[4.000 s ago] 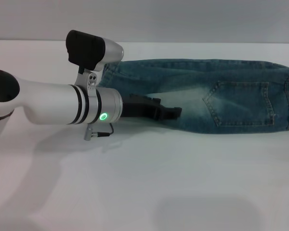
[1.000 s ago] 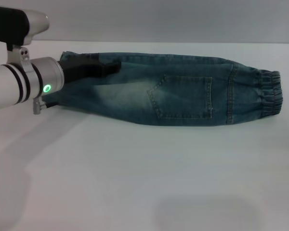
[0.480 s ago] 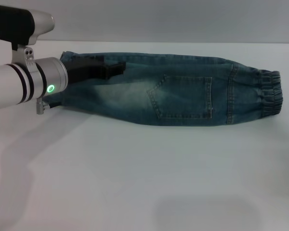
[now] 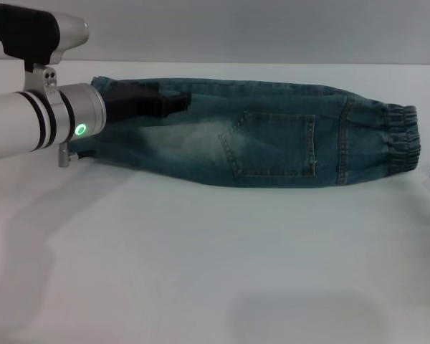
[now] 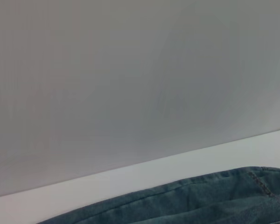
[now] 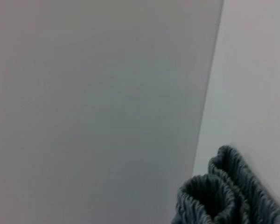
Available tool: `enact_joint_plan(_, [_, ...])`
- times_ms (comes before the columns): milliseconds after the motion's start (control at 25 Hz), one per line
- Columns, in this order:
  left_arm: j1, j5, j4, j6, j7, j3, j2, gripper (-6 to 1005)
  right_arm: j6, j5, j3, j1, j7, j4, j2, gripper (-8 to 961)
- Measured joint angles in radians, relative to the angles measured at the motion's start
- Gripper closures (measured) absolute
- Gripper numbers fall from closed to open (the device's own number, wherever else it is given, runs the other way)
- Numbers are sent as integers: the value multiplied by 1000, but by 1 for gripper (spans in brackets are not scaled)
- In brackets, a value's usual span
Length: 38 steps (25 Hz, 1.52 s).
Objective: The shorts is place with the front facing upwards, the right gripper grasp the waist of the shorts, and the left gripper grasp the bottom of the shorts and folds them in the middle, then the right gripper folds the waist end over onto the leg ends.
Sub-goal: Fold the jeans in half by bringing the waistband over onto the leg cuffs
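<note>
left gripper (image 4: 173, 104) farther along shorts (image 4: 272, 140)

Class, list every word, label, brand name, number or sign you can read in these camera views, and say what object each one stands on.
None: no readable text, brand, number or sign in any view.
The shorts show only stitching and a pocket, no label.
The left gripper, over the leg end of the shorts, carries no lettering; the arm behind it shows only a green light ring.
The table is unmarked.

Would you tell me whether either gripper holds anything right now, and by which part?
It cannot be told: the left gripper lies over the shorts near the leg ends, grip unclear.
</note>
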Motion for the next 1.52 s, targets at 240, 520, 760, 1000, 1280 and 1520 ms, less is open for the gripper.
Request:
enact_joint_plan(240, [-5,0,0,-1,1,0,1,287,65,4,6,22,0,21,1,277])
enact_joint_plan(520, [-5,1,0,-10,1,0,1,287,123,5,1,60,3,30,1,278])
enact_joint_plan(760, [-5,1,5,-10,1,1,0,287,150,3,-1,86,5,40,1,279])
enact_joint_plan(1000, [-9,2,8,-10,1,2,0,286,162,-2,-2,94,6,45,1,279])
enact_joint_plan(1280, [-15,2,10,-9,1,2,0,286,164,-3,-2,101,6,52,1,280])
enact_joint_plan(1520, [-19,2,13,-5,3,2,0,286,175,-3,-2,116,7,59,0,280])
